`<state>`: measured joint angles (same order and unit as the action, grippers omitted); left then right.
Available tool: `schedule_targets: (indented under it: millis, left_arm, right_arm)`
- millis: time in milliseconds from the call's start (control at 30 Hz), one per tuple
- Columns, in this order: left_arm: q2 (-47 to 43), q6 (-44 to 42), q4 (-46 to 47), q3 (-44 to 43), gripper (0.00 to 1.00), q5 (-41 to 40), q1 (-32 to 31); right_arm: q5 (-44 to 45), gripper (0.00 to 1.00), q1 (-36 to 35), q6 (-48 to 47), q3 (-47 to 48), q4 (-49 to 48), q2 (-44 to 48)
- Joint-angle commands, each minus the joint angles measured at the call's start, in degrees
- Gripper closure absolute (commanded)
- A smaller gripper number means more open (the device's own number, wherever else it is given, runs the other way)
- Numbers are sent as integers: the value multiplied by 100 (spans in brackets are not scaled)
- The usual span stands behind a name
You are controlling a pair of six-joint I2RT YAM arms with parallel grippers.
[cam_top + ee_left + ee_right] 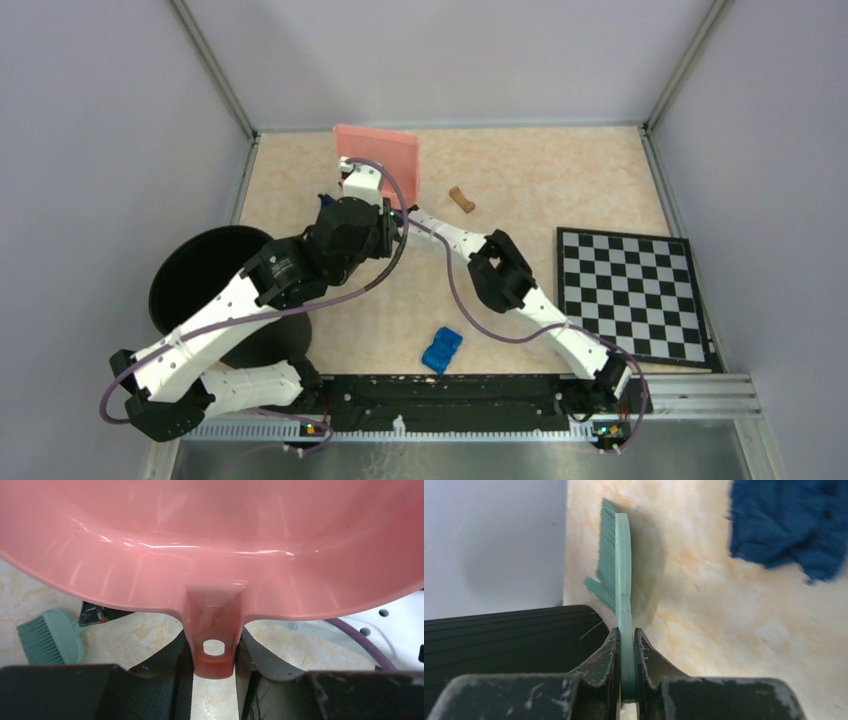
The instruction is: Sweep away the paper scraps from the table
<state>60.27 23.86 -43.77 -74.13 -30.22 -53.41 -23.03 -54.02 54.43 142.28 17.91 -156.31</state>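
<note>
The top camera looks steeply down from above and behind the arm bases, taking in the whole worktop. Each wrist camera sits close at its arm's end, facing outward: past the left gripper the dustpan fills the frame, past the right gripper the brush stands edge-on. Both wrist views catch the brush; the top and left wrist views share the dustpan.

Right of the dustpan the tabletop lies open as far as the board, with only a brown scrap near. Nearer than the dustpan the left arm and right arm meet and crowd the middle; nearer still sits a blue toy. Left of the dustpan the gap is tight, closed by the bin and side wall. Behind the dustpan the back wall stands close.
</note>
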Motion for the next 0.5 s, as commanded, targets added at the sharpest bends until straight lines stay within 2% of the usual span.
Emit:
schedule_targets:
  millis: [0,100,300,467]
  left_arm:
    - [-135,58,226,43,100,59,-21]
    - [-95,40,180,17,100,70,-21]
    - [40,-88,-483,-445,100,-224,-21]
    - [-46,-179,-535,-520,100,-309,-21]
  right_arm:
    - [427,100,236,-606,-808,790,877]
    - [543,100,442,-877,-1727,912,1561]
    - [322,100,1039,-1616,-3856,864,3113]
    - [-640,100,1294,-2133,-4966,345,4188]
